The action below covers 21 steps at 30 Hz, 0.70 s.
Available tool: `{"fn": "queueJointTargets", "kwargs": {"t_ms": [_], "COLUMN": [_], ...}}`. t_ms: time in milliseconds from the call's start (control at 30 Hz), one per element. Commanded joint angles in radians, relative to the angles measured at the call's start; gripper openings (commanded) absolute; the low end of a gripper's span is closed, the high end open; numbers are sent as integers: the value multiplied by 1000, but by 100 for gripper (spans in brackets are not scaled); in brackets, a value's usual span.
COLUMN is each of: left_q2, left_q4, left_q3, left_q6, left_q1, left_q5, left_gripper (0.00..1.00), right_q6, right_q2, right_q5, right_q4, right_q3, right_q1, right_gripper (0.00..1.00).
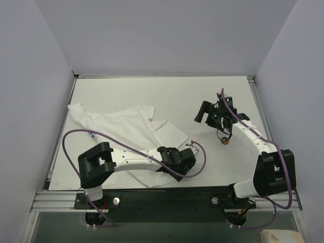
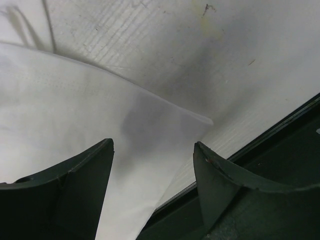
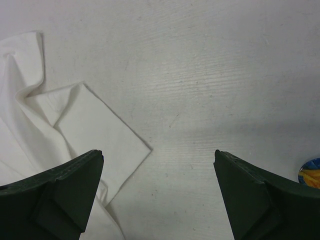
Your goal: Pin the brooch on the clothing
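The clothing (image 1: 119, 129), a white T-shirt, lies crumpled on the left half of the table, and its print is hidden. My left arm rests across it. My left gripper (image 1: 178, 161) (image 2: 152, 142) hangs open low over a pointed hem corner of the shirt (image 2: 90, 125), by the table's front edge, with fabric below the gap and nothing gripped. The brooch (image 1: 225, 141), a tiny round disc, lies on bare table under my right forearm; its rim (image 3: 311, 172) shows blue and orange at the frame's edge. My right gripper (image 1: 205, 114) (image 3: 157, 152) stands wide open over bare table, between a sleeve corner (image 3: 100, 135) and the brooch.
The table's black front edge (image 2: 280, 130) runs just beside the left fingers. A metal rail (image 1: 162, 195) carries both arm bases. Purple cables (image 1: 200, 152) loop off each arm. Grey walls close in the table (image 1: 167, 96) at the back and sides.
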Motion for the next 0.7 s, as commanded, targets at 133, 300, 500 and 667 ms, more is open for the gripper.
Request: {"fn": "queueJointTargets", "kwargs": {"t_ms": [133,300,500,667], "left_q2": [52,80,117,88], "left_q4": [113,147,144,98], "left_q3": [27,2,-7,-4], "left_q6": [-34,-43,-54,-62], "left_q1": [-27,-31,-31,-22], "left_q5": [57,85,83,4], "left_gripper": [69,67,41,0], "right_q6": [4,0,-2,-10], "right_q2": [8,11,11,5], "right_q5": [-7,-7,-8,-8], "right_q4": [-24,-24,-27,-31], "right_q3": [21,23,26,27], "right_q1": [-10,-11,-13,-13], "right_gripper": [100,100,100,100]}}
